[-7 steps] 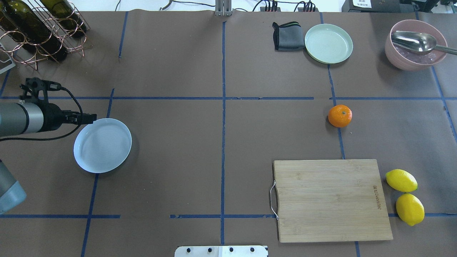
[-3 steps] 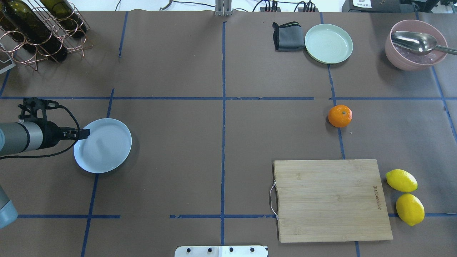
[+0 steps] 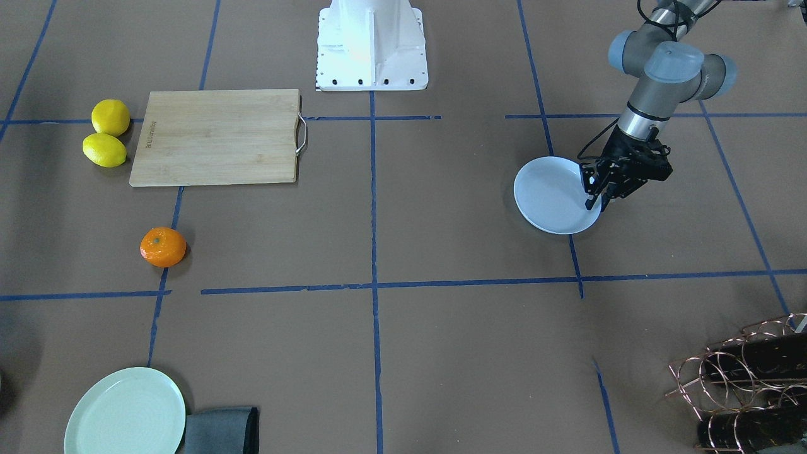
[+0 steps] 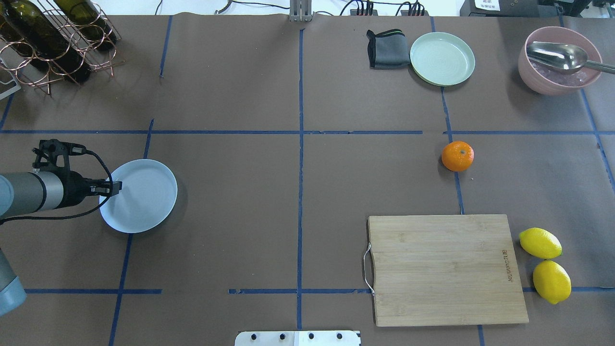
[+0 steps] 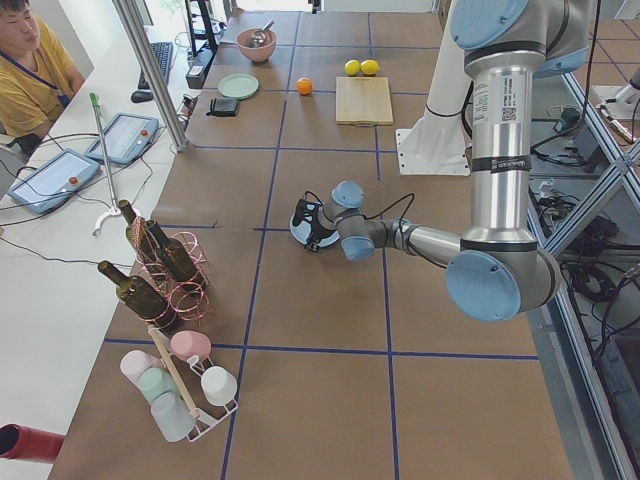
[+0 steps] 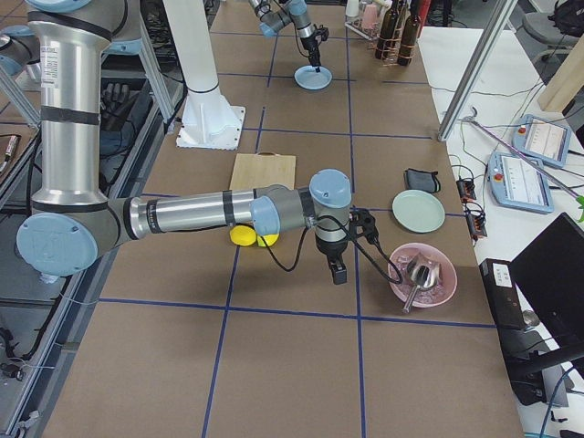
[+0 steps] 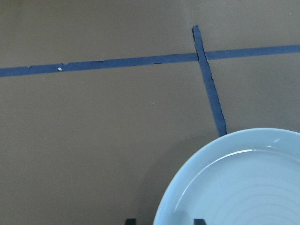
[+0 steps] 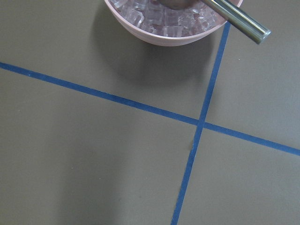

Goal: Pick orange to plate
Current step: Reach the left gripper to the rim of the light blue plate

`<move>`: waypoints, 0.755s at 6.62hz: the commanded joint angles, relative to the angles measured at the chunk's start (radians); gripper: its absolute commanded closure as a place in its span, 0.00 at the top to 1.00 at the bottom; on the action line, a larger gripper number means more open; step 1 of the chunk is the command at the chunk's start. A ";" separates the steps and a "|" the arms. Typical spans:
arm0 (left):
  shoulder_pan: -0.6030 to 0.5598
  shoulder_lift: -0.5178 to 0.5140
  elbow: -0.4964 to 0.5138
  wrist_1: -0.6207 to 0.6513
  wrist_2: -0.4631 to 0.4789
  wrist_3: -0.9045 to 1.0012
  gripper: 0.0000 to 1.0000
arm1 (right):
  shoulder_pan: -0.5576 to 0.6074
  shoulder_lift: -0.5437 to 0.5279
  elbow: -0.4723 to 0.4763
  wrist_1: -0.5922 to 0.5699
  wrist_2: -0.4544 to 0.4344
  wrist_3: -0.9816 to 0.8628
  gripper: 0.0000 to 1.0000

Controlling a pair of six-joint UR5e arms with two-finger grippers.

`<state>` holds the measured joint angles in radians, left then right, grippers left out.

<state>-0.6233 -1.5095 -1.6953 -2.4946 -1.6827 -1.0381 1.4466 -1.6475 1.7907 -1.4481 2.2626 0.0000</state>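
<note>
Small orange (image 4: 457, 156) on the table's (image 4: 298, 192) right half, well apart from the bluish plate (image 4: 144, 202) near the left edge, left gripper (image 4: 116, 186) at that plate's rim, the front and left wrist views showing its fingertips (image 7: 130, 221) parted astride the rim, right gripper (image 6: 338, 272) seen solely from the right end, beside the pink ice bowl (image 6: 422, 274), jaw state impossible to tell.

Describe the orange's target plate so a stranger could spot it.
Find the wine-bottle rack at the table's far left corner. Nearer the robot lies the plate, at the left gripper. It is bluish-white, unlike the green plate beside the grey cloth.
</note>
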 commanded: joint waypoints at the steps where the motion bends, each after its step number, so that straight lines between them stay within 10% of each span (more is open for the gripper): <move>1: 0.000 -0.001 -0.026 -0.001 -0.017 0.003 0.00 | 0.001 0.000 0.001 0.000 0.000 0.000 1.00; 5: -0.076 -0.269 -0.061 0.221 -0.140 -0.019 0.00 | 0.001 0.000 0.004 0.000 0.000 0.000 1.00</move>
<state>-0.6827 -1.6440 -1.7613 -2.4079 -1.8161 -1.0389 1.4481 -1.6475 1.7944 -1.4481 2.2626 0.0004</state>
